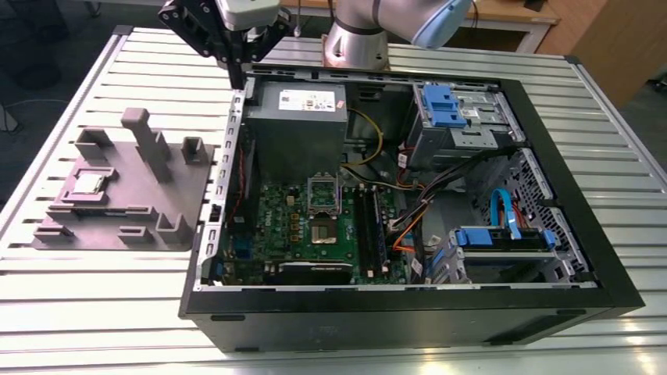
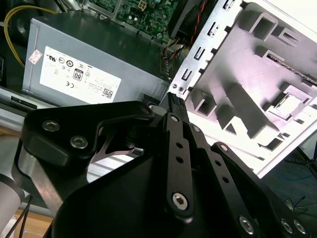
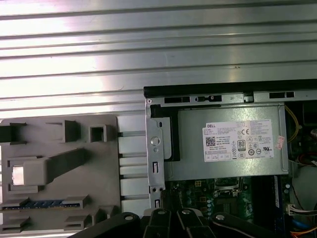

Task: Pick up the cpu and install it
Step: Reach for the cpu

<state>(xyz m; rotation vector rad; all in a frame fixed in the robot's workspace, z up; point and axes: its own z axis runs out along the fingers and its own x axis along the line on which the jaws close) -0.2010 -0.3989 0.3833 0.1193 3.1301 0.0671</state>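
The cpu is a small silvery square lying in a recess of the grey plastic plate, on the exterior view's left beside the computer case. It also shows in the first wrist view as the cpu and in the second wrist view as the cpu. My gripper hangs over the case's back corner, above the gap between plate and power supply, well away from the chip. Its fingers are shut together with nothing between them. On the green motherboard the socket lies bare with its metal frame lifted.
The case lies open on a slatted metal table. Upright blocks rise from the plate. Blue drive cages and loose cables fill the case's side on the exterior view's right. The arm's base stands behind the case.
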